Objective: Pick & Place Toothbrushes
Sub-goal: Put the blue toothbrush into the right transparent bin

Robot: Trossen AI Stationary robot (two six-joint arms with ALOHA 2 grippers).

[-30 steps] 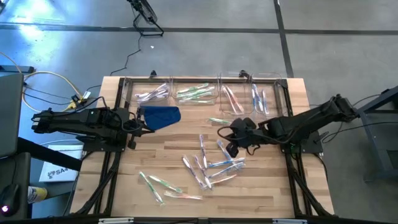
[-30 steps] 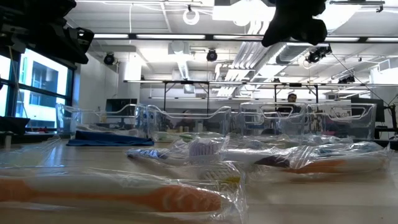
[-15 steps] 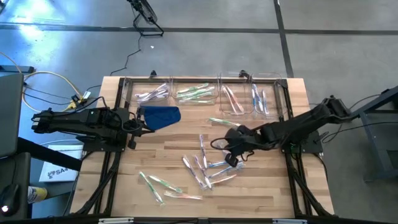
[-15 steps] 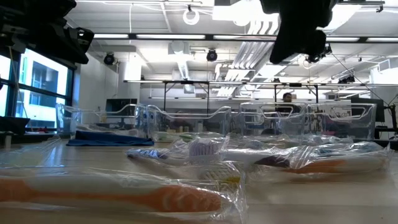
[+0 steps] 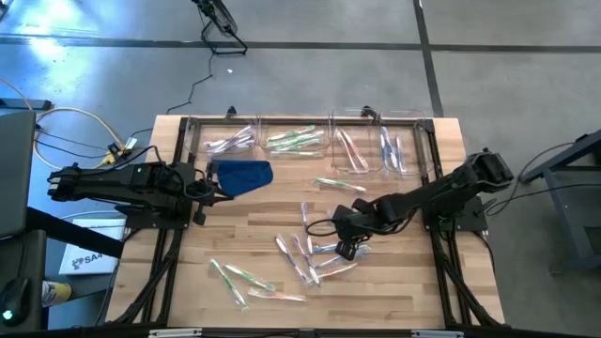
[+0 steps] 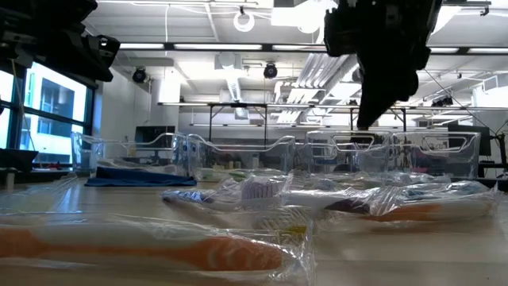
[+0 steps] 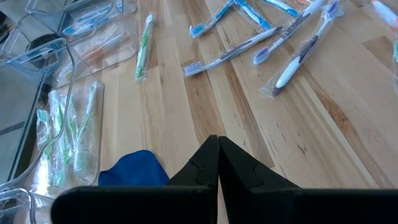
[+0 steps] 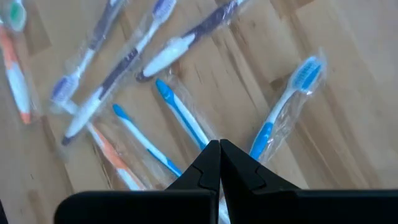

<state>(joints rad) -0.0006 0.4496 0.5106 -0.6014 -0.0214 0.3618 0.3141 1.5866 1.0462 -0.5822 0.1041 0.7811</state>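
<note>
The right gripper [image 5: 346, 246], fingers pressed together and holding nothing, hangs over the scattered wrapped toothbrushes [image 5: 315, 252] in the middle of the wooden table [image 5: 272, 211]. The left gripper [image 5: 223, 195], likewise closed and empty, waits beside the crumpled blue cloth [image 5: 240, 175] near the clear plastic bins [image 5: 310, 141], which hold more brushes.

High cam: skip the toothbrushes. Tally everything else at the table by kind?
clear plastic bins: 4
blue cloth: 1
grippers: 2, namely left gripper and right gripper, both shut
Total: 7
</note>
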